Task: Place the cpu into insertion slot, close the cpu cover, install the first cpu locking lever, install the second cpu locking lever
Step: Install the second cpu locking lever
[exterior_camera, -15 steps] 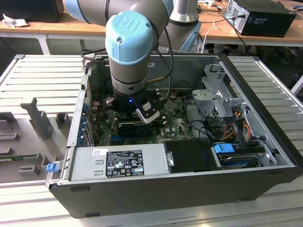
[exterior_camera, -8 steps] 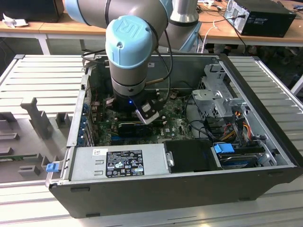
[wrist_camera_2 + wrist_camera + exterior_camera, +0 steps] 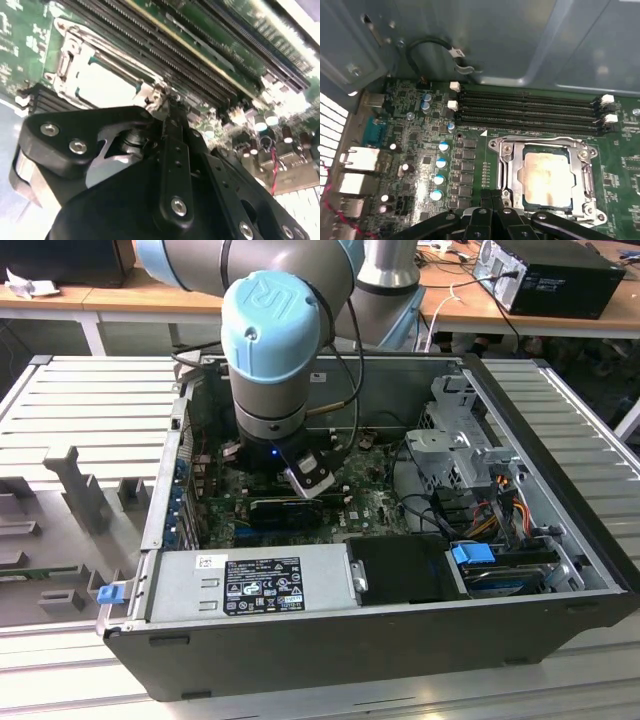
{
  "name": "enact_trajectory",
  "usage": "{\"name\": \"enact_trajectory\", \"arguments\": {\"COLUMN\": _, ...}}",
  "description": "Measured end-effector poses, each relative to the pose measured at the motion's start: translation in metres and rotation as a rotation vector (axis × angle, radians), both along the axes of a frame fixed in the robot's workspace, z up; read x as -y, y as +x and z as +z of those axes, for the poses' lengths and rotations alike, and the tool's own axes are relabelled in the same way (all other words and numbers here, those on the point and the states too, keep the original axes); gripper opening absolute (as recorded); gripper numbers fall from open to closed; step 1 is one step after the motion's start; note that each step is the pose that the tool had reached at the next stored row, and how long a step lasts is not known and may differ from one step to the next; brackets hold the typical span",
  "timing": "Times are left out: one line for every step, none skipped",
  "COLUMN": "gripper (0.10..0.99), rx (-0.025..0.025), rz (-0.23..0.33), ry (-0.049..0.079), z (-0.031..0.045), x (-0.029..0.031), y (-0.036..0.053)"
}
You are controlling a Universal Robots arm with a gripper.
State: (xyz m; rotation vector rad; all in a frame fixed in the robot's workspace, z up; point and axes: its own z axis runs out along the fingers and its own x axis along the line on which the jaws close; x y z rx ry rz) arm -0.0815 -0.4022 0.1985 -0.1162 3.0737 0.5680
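Seen first in the exterior view: big grey and blue arm (image 3: 275, 340) bent down into an open computer case (image 3: 520, 570), with the gripper (image 3: 305, 480) low over the green board (image 3: 370, 505), because that is where the work is. Too far off here to pick out the chip. Next, the second wrist view: black fingers (image 3: 170, 115) pressed tight together, no gap between them, tips right at one corner of the shiny metal frame, just beside the long black memory slots (image 3: 200, 65). Nothing clearly caught between the tips. Looks like a poke or a push at a thin bit of metal there, though hard to be sure. Behind the tips, the cpu (image 3: 107, 82) lying flat, with the cpu cover (image 3: 67, 60) down around it. Last, the first wrist view: cpu already sitting in the insertion slot (image 3: 521, 150), tan face up and showing through the cover's big window. Cover folded flat on top, so the chip stays put. Thin wire lever (image 3: 540, 138) running along the far edge of the cover, next to the memory slots. Gripper close to the near edge of the cover, fingers shut, most likely busy with a locking lever on that side.
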Motion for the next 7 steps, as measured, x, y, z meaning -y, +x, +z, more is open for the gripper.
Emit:
{"name": "enact_trajectory", "arguments": {"gripper": 0.106, "rx": 0.0, "rz": 0.0, "ry": -0.001, "z": 0.0024, "x": -0.0002, "y": 0.0}}
{"name": "enact_trajectory", "arguments": {"gripper": 0.106, "rx": -0.0002, "rz": 0.0, "ry": -0.001, "z": 0.0048, "x": -0.0001, "y": -0.0001}}
{"name": "enact_trajectory", "arguments": {"gripper": 0.106, "rx": -0.0002, "rz": 0.0, "ry": -0.002, "z": 0.0075, "x": -0.0001, "y": -0.0001}}
{"name": "enact_trajectory", "arguments": {"gripper": 0.106, "rx": -0.0001, "rz": 0.0, "ry": -0.002, "z": 0.0106, "x": -0.0001, "y": -0.0001}}
{"name": "enact_trajectory", "arguments": {"gripper": 0.106, "rx": -0.0001, "rz": 0.0, "ry": -0.002, "z": 0.0151, "x": -0.0001, "y": -0.0001}}
{"name": "enact_trajectory", "arguments": {"gripper": 0.106, "rx": -0.0001, "rz": 0.0, "ry": -0.002, "z": 0.0192, "x": -0.0004, "y": -0.0001}}
{"name": "enact_trajectory", "arguments": {"gripper": 0.106, "rx": -0.0001, "rz": 0.0, "ry": -0.002, "z": 0.021, "x": -0.0004, "y": -0.0001}}
